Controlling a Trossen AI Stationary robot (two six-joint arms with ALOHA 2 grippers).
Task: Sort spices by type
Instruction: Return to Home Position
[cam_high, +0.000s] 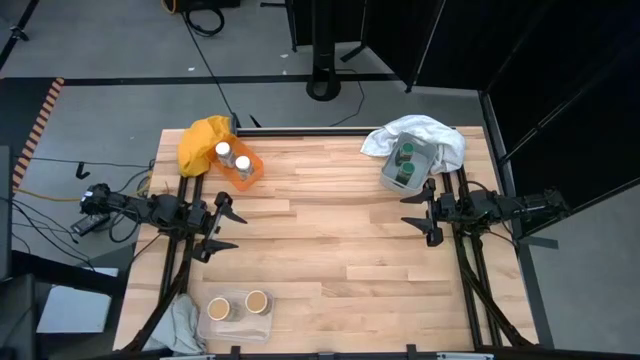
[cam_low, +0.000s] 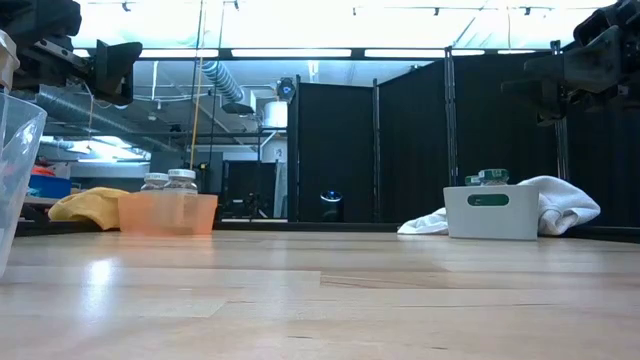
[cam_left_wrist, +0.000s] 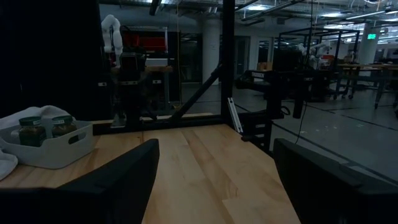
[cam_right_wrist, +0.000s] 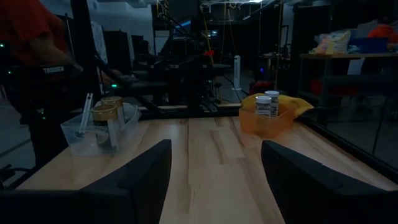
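Two white-lidded jars (cam_high: 232, 156) stand in the orange tray (cam_high: 247, 176) at the far left, also seen in the right wrist view as jars (cam_right_wrist: 266, 103). Two green-lidded jars (cam_high: 404, 162) stand in the grey tray (cam_high: 388, 178) at the far right, and show again as jars (cam_left_wrist: 46, 128). Two tan-lidded jars (cam_high: 238, 305) stand in the clear tray (cam_high: 240, 323) at the near left. My left gripper (cam_high: 226, 225) hovers open over the table's left side. My right gripper (cam_high: 417, 212) hovers open over the right side. Neither touches anything.
A yellow cloth (cam_high: 203, 138) lies behind the orange tray, and a white cloth (cam_high: 425, 132) is bunched around the grey tray. Bare wooden tabletop (cam_high: 340, 240) spreads between the two arms. A person in red (cam_right_wrist: 31, 31) stands beyond the table's left edge.
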